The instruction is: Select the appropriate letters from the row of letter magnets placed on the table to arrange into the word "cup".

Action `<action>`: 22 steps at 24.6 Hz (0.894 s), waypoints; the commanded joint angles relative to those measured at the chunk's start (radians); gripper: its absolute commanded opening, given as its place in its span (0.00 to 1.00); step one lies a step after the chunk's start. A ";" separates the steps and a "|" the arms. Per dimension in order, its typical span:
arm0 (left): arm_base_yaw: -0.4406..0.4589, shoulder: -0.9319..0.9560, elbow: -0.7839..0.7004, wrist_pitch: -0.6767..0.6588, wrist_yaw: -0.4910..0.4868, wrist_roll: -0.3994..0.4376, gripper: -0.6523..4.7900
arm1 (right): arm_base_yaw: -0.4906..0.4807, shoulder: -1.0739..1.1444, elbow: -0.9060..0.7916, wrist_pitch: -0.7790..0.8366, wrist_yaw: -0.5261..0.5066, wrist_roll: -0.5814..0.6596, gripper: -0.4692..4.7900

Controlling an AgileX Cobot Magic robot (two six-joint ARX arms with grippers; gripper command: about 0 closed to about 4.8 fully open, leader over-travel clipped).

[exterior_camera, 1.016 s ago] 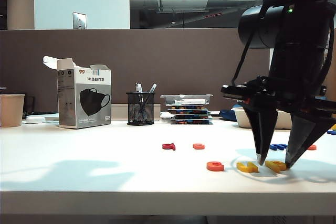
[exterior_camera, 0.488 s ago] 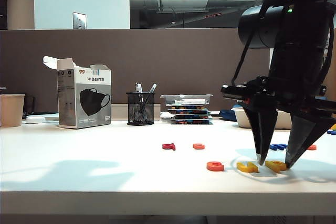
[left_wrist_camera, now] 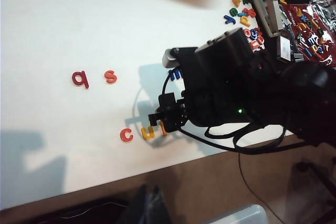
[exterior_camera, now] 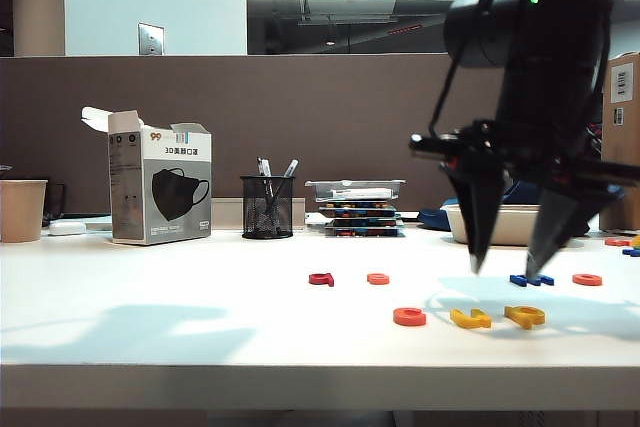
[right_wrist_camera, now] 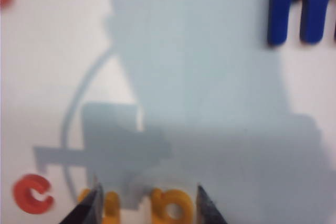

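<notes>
Three small flat plastic letters lie side by side in the lower centre-right of the exterior view: an orange rounded "c" (exterior_camera: 410,316), a yellow "u" (exterior_camera: 471,319) and a yellow "p" (exterior_camera: 525,316). Their line runs left to right, parallel to the thick pale front edge of the table. In the left wrist view the orange c (left_wrist_camera: 126,135) and the yellow u (left_wrist_camera: 148,132) read upright in order, while the p there is mostly hidden behind the dark arm. All three lie flat, close together; whether they touch cannot be told.

The right gripper (exterior_camera: 501,269) hangs above and just behind the u and p, its two dark tapered fingers pointing down with tips clear of the table, spread apart and holding nothing. In the right wrist view the fingertips (right_wrist_camera: 89,203) frame the u and p from above, with a blue "m" (right_wrist_camera: 302,17) at the upper right. The left gripper is not visible in the exterior view; it is shut on nothing, high above the table.

Behind the word, a red letter (exterior_camera: 321,279) and a small orange letter (exterior_camera: 378,278) sit left of centre; the blue letter (exterior_camera: 530,279) and another orange one (exterior_camera: 587,279) lie to the right.

The white smooth table (exterior_camera: 150,317) carries a grey face-mask box (exterior_camera: 160,187), a black mesh pen cup (exterior_camera: 267,205), a paper cup (exterior_camera: 22,209) at far left and a stack of flat trays (exterior_camera: 356,207). A brown partition closes the room behind.
</notes>
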 commanded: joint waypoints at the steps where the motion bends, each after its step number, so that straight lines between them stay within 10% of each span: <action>1: 0.000 -0.002 0.003 0.005 -0.004 0.002 0.11 | 0.001 -0.007 0.044 0.007 0.006 -0.004 0.51; 9: 0.000 -0.002 0.003 0.005 -0.004 0.002 0.11 | -0.008 -0.009 0.196 -0.051 0.073 -0.078 0.10; 22: 0.000 -0.002 0.003 0.005 -0.004 0.002 0.11 | -0.243 -0.274 0.249 -0.047 0.129 -0.175 0.09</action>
